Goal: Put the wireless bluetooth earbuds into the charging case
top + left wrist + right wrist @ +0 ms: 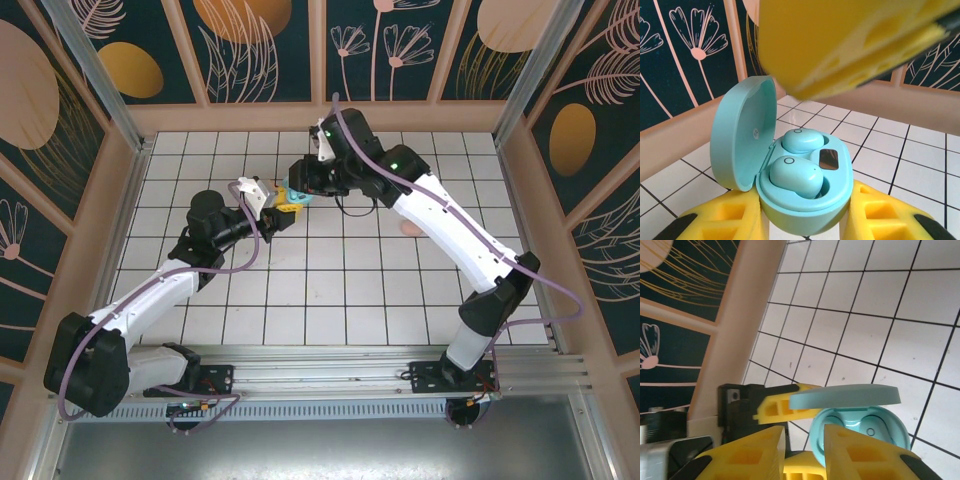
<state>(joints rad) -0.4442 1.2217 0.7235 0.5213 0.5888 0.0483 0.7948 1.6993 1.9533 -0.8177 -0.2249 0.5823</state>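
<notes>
Left wrist view: gripped the teal charging case point(805, 202) between the closed jaws of the left gripper point(805, 222), lid up, two teal earbuds point(795, 176) seated side by side inside; hung the right gripper point(802, 440) just above, jaws slightly parted, empty, over the tiled table point(890, 340)

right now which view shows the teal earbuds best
The left wrist view: both teal earbuds sit plainly in the open teal charging case. The right wrist view catches part of one under the lid. Top external shows the case as a small teal speck.
</notes>
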